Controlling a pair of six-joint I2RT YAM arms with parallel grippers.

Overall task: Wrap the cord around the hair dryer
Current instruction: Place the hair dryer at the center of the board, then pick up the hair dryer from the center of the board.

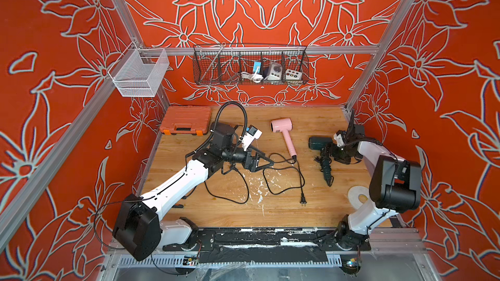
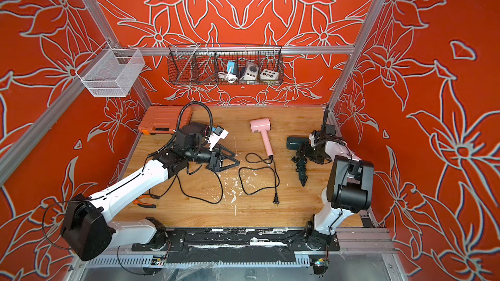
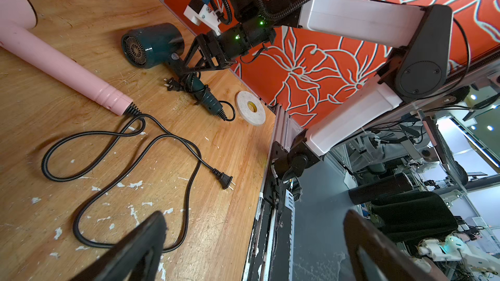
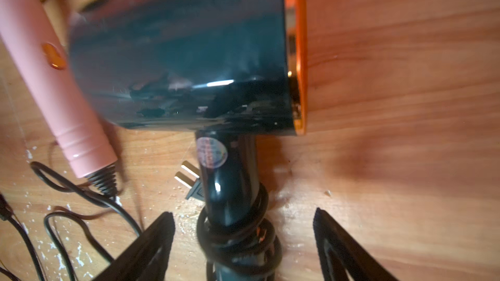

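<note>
Currently, three hair dryers lie on the wooden surface. The dark hair dryer lies near the right edge, barrel toward the back wall and handle toward the front. Its cord is coiled around the handle, with its plug resting against the handle beside the coils. The right tool is released: its fingers stand spread on either side of the wrapped handle, with a gap visible on each side.

The pink hair dryer lies at centre, apart from the dark one. Its loose cord runs from the handle end in open loops across the surface and ends in a plug toward the front edge. The left tool is fully spread and grasps nothing; it is held high above the surface.

Obstructions and surroundings:
- The cord of a third, black hair dryer, mostly hidden under the left arm, loops onto the surface just beside the loose cord.
- A roll of tape lies near the right arm, in front of the dark hair dryer.
- An orange case sits in the back left corner.
- Pliers lie under the left arm.
- A wire basket and a white mesh basket hang on the frame above.
</note>
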